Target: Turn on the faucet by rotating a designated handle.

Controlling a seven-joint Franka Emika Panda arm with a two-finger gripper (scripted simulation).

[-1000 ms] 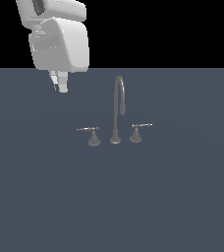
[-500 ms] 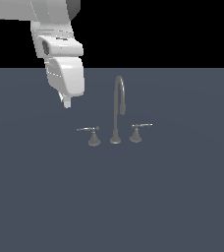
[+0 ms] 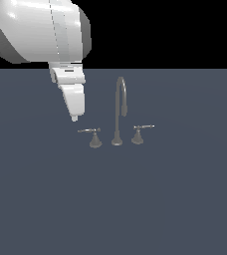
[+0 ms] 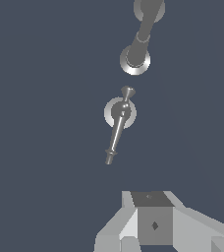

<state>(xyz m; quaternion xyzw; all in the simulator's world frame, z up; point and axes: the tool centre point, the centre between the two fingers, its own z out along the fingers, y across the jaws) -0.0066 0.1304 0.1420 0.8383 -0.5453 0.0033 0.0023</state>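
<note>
exterior view: the faucet (image 3: 119, 112) stands on the dark worktop (image 3: 113, 199), its tall curved spout between two levers, and the handle (image 3: 89, 131) is the lever on the exterior view's left; the white arm's end effector (image 3: 74, 118) hangs just above and beside that lever's free end, touching nothing, and how far it is open cannot be told. wrist view: the handle (image 4: 117, 129) lies on its round base beside the spout's base (image 4: 135, 60), apart from the end effector (image 4: 153, 231) at the picture's edge, whose opening is again not visible.

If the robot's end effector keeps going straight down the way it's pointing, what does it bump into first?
Probably the tip of the thin grey lever handle just below the white end effector. Depth is unclear, so it might miss and meet the dark blue-grey floor.
</note>
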